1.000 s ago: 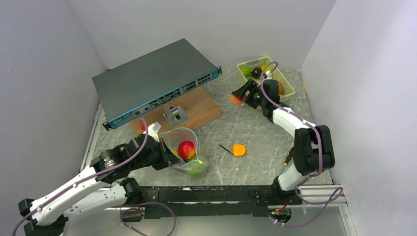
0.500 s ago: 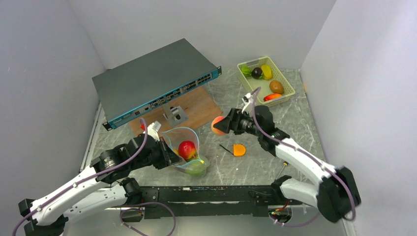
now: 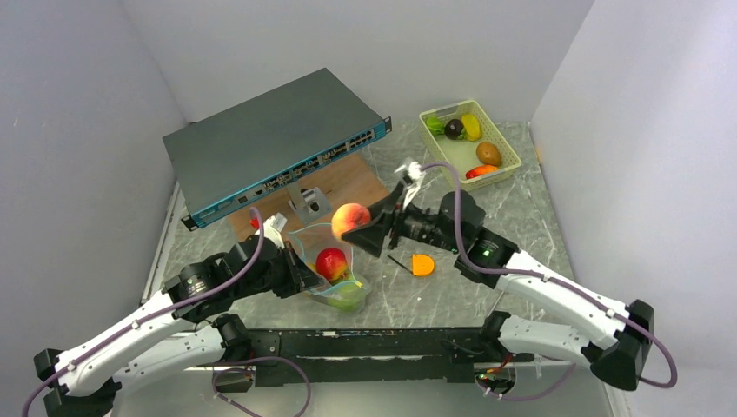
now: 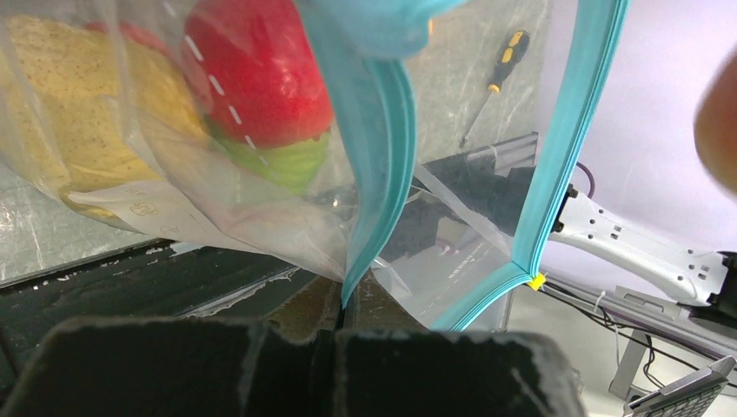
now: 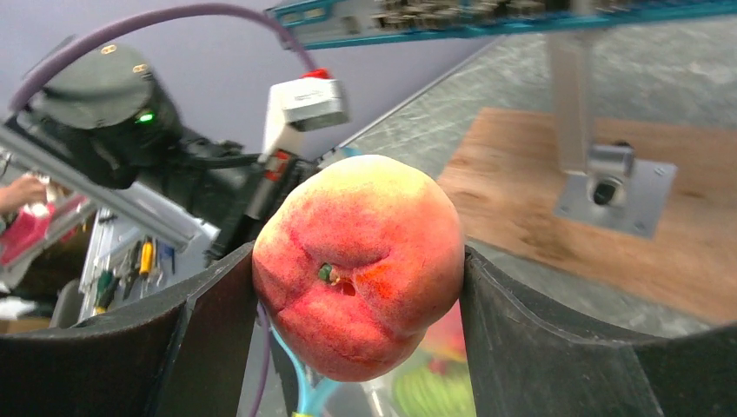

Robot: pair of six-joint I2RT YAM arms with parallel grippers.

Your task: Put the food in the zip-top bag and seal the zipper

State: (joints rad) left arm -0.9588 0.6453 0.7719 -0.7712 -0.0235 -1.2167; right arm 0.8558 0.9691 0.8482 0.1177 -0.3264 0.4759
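Observation:
The clear zip-top bag (image 3: 328,271) stands open on the table with its teal zipper (image 3: 320,229) forming a loop at the mouth. Inside lie a red apple (image 3: 329,262), a green cabbage (image 3: 346,298) and a yellow lemon (image 4: 61,113). My left gripper (image 3: 300,271) is shut on the zipper edge (image 4: 369,217) and holds the mouth up. My right gripper (image 3: 352,222) is shut on an orange-pink peach (image 3: 349,216), held just above the bag's mouth. In the right wrist view the peach (image 5: 358,261) fills the gap between the fingers (image 5: 217,330).
A pale green basket (image 3: 469,143) with several toy foods stands at the back right. A grey network switch (image 3: 269,143) and a wooden board (image 3: 317,201) with a metal bracket lie behind the bag. A black-and-orange screwdriver (image 3: 415,264) lies right of the bag.
My right arm has carried the peach from beside the basket leftward across the table to just above the bag's mouth. The left gripper and the bag have stayed in place.

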